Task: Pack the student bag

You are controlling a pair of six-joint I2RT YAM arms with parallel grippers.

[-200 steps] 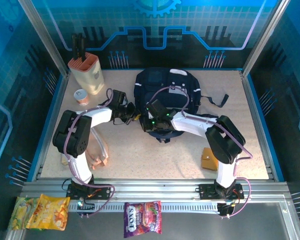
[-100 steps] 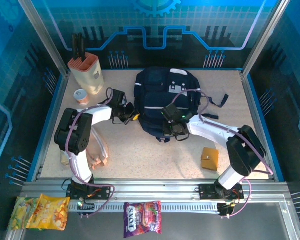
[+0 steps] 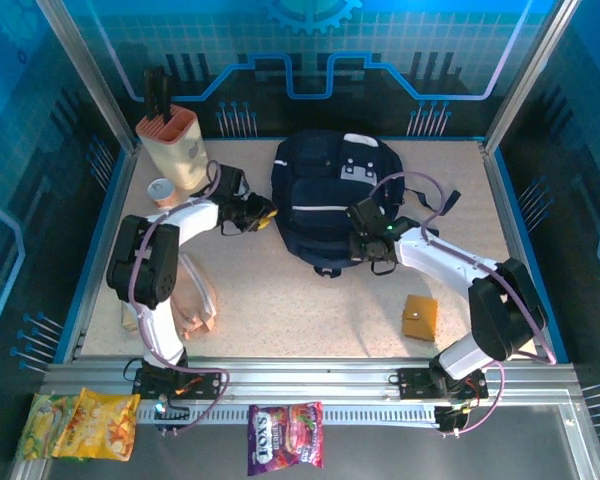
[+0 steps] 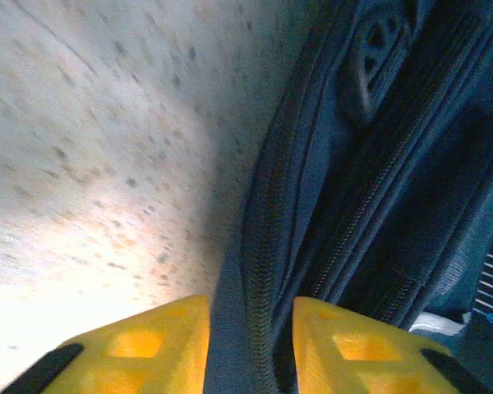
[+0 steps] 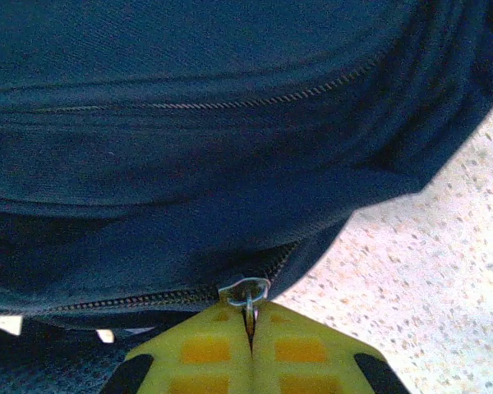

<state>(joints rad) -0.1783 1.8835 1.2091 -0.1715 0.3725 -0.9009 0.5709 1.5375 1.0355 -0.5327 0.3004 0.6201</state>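
Note:
The student bag (image 3: 325, 190), a dark navy backpack, lies flat at the middle back of the table. My left gripper (image 3: 264, 214) is at its left edge. In the left wrist view the yellow fingers (image 4: 156, 341) stand apart, and a fold of navy fabric with a zipper line (image 4: 267, 246) runs loosely between them. My right gripper (image 3: 368, 243) is at the bag's near right side. It is shut on the small metal zipper pull (image 5: 245, 291), at the end of a zipper track (image 5: 140, 300) along the bag's edge.
A tan knife block (image 3: 175, 145) and a small cup (image 3: 161, 191) stand at the back left. A brown pouch (image 3: 418, 318) lies near the front right, and a pale soft pouch lies beside the left arm. Snack packets (image 3: 285, 435) lie on the front ledge.
My right gripper has travelled right along the bag's near edge, still pinching the zipper pull. The left gripper's jaws have parted at the bag's left edge, and it has edged toward the back.

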